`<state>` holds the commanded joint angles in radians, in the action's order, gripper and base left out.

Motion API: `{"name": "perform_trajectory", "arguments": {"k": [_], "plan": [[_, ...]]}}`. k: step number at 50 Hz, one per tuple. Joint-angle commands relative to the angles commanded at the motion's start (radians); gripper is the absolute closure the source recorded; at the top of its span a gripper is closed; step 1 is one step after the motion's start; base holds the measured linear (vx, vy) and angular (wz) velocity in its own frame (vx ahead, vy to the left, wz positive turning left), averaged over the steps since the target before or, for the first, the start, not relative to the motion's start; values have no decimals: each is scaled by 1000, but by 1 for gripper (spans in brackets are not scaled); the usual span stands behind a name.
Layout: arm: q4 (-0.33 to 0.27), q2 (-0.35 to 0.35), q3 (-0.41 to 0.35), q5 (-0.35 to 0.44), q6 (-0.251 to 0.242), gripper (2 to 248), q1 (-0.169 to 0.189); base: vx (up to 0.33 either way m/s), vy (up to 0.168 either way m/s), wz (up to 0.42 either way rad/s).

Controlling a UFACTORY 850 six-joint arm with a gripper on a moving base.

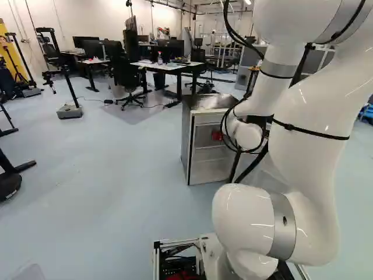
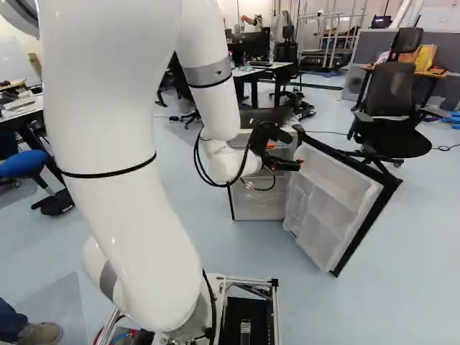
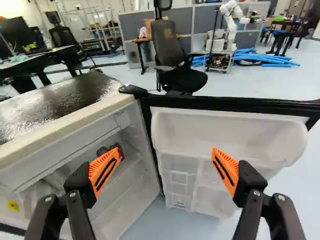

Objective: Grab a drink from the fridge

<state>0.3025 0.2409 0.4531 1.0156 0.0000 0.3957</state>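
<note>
The small fridge (image 1: 204, 143) stands with its door (image 2: 334, 205) swung wide, white empty-looking racks on its inner side. In the right base view my gripper (image 2: 287, 154) is at the fridge's opening, by the door's hinge side. The wrist view shows the gripper (image 3: 162, 170) open with nothing between its orange pads; one finger is in front of the fridge's interior, the other in front of the door (image 3: 227, 132). Dark and red drink containers (image 3: 111, 150) lie inside the fridge, partly hidden by a finger. A red item (image 1: 217, 135) shows inside in the left base view.
The fridge's metallic top (image 3: 55, 102) lies beside the gripper, below its line of sight. A black office chair (image 2: 392, 108) stands beyond the open door. Desks (image 1: 169, 67) are behind the fridge. Another robot (image 3: 231, 25) stands far off by blue tubes.
</note>
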Motion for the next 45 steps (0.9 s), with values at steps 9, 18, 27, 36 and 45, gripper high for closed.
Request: {"name": "perform_trajectory", "arguments": {"k": [9, 18, 27, 36, 45], "plan": [[-94, 24, 6, -44, 0, 3, 0, 0, 0, 0], [-189, 53, 13, -92, 0, 3, 0, 0, 0, 0], [-284, 83, 23, -144, 0, 3, 0, 0, 0, 0], [-376, 115, 34, -202, 0, 3, 0, 0, 0, 0], [-457, 148, 46, -257, 0, 3, 0, 0, 0, 0]]}}
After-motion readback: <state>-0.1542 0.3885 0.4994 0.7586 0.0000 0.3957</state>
